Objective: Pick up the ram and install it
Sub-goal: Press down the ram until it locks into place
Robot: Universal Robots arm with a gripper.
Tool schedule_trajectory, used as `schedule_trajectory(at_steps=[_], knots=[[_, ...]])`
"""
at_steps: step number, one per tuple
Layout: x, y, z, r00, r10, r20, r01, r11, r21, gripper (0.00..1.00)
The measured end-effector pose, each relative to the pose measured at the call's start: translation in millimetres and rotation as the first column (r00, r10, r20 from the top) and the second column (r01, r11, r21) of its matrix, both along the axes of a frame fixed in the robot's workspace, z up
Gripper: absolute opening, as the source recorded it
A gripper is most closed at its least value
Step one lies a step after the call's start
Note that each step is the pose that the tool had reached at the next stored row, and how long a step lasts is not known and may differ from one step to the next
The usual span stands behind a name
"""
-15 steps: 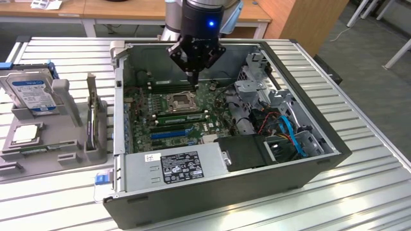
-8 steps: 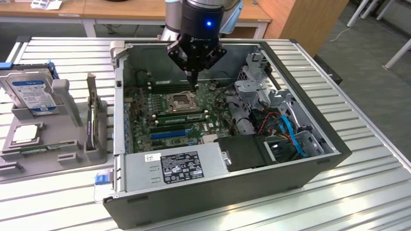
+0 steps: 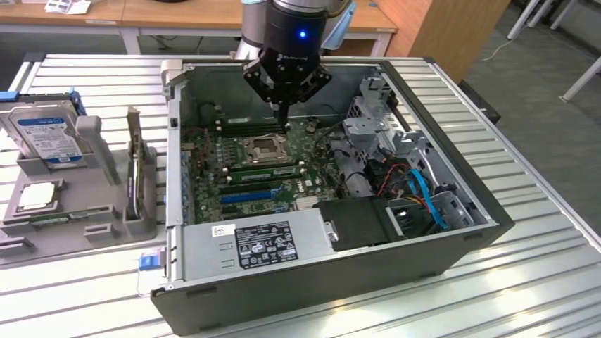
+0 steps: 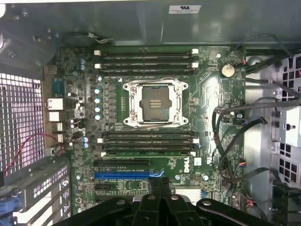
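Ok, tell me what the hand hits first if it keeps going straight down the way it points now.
Most likely the motherboard, near the memory slots by the near edge of the processor socket. The hand is shut and points down into the open computer case. Depth is hard to judge, so the exact spot is uncertain.

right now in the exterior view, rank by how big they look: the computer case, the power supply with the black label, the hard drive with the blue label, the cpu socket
1. Open dark grey computer case
2. Silver power supply with black label
3. Silver hard drive with blue label
4. Square metal CPU socket

The hard drive sits partly hidden in its grey holder, but the order still looks clear.
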State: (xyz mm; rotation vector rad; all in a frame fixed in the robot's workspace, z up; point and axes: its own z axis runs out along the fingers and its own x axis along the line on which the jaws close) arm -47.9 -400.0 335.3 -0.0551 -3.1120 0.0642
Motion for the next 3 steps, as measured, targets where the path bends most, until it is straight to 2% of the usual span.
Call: schedule_trajectory(at_steps=[3], knots=[[0.0, 0.0, 0.0, 1.0000, -0.003, 0.0000, 0.003, 1.0000, 0.0000, 0.11]])
